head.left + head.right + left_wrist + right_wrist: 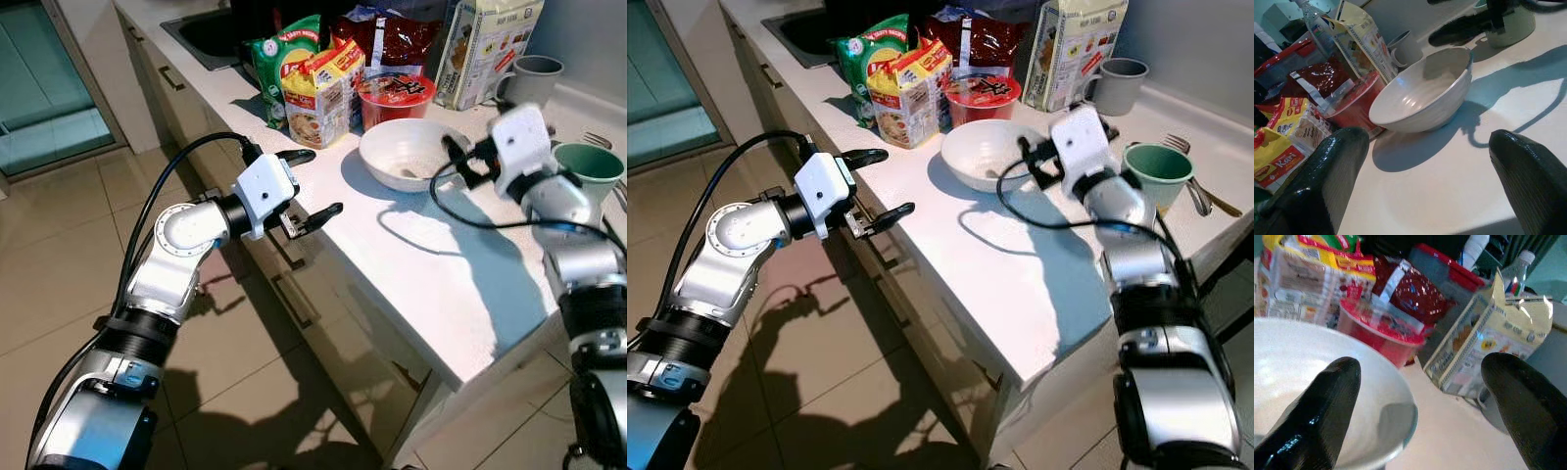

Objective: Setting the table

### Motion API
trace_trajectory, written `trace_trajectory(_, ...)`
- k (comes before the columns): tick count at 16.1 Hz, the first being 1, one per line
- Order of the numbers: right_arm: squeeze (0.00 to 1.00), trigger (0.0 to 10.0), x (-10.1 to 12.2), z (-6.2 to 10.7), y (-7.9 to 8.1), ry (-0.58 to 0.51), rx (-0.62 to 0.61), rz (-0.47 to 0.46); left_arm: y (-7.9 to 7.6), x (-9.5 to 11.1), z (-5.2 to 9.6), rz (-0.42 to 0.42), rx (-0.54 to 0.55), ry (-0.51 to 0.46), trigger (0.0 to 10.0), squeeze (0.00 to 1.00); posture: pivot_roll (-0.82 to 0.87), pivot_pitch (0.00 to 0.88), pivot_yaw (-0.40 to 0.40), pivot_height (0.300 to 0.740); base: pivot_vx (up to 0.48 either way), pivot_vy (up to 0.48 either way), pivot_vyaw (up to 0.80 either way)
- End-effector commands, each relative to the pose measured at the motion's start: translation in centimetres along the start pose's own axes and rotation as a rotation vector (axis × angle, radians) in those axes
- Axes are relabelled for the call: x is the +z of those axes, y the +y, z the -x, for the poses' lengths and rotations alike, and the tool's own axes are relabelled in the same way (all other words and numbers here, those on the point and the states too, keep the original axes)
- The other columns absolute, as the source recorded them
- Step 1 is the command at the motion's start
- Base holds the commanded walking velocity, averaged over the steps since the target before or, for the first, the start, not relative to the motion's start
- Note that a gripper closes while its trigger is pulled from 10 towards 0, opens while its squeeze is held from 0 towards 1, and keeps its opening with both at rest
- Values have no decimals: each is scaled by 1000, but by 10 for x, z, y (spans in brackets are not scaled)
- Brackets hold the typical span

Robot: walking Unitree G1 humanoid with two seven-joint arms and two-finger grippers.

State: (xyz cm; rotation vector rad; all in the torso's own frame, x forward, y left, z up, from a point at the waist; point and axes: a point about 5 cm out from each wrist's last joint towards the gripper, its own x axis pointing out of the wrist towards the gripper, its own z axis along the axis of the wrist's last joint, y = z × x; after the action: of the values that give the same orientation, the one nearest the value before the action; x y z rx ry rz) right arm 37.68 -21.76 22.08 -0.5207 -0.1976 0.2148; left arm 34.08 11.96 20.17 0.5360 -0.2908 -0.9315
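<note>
**Bowl on the white table, both hands spread beside it**

Bowl [411,154], white and empty, sits upright on the white table [441,284] in the upper centre of the head views, just in front of a red-lidded noodle cup [396,95]. Right hand [457,160], at the right of the frame, is at the bowl's right rim with its black fingers spread; the right wrist view shows one fingertip [1317,411] over the bowl's inside and the other outside it, nothing gripped. Left hand [309,183], left of centre, hovers at the table's near edge, fingers apart and empty, pointing toward the bowl; whether it touches the edge cannot be told. Behind the bowl stand a yellow snack packet [321,93], a green packet [279,59], a dark red bag [392,39] and a carton [487,49]. At upper right, a grey mug [531,80] and a green cup [586,168] stand on the table, the cup just beside the right wrist. In the right eye view a fork [1195,181] lies past the green cup. A sink [206,34] occupies the upper left of the table, above tiled floor [59,264].
</note>
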Motion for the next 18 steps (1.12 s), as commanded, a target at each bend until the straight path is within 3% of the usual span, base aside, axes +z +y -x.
trace_trajectory(1, 0, 10000, 9, -3, -4, -24, -5, -21, 3, 1, 4, -6, 20, 0, 10000, 0, 2, 0, 51, 740, 0, 0, 0)
trace_trajectory(3, 0, 10000, 23, -3, -10, -84, -48, -112, 3, 2, 3, -7, 22, 0, 10000, 0, -1, 0, 54, 740, 0, 0, 0)
trace_trajectory(7, 0, 10000, 51, -2, -16, -209, -149, -501, 6, 3, 3, -15, 23, 2, 10000, 0, -3, 0, 56, 740, 0, 0, 0)
trace_trajectory(11, 0, 10000, 54, 3, 18, -197, -156, -916, 6, 4, 6, -25, 16, 6, 10000, 0, 3, 0, 64, 740, 0, 0, 0)
trace_trajectory(13, 0, 10000, 53, 5, 26, -182, -171, -1074, 7, 3, 7, -33, 8, 13, 10000, 0, 5, 0, 64, 740, 0, 0, 0)
trace_trajectory(14, 0, 10000, 53, 5, 28, -180, -170, -1105, 7, 3, 8, -34, 7, 14, 10000, 0, 8, 0, 64, 740, 0, 0, 0)
trace_trajectory(15, 0, 10000, 52, 7, 36, -152, -197, -1247, 7, 3, 9, -41, 0, 18, 10000, 0, 12, 0, 66, 740, 0, 0, 0)
trace_trajectory(17, 0, 10000, 49, 10, 50, -85, -221, -1368, 8, 3, 11, -50, -9, 25, 10000, 0, 18, 0, 66, 740, 0, 0, 0)
trace_trajectory(18, 0, 10000, 52, 12, 58, -71, -199, -1365, 9, 3, 12, -53, -9, 28, 10000, 0, 20, 0, 70, 740, 0, 0, 0)
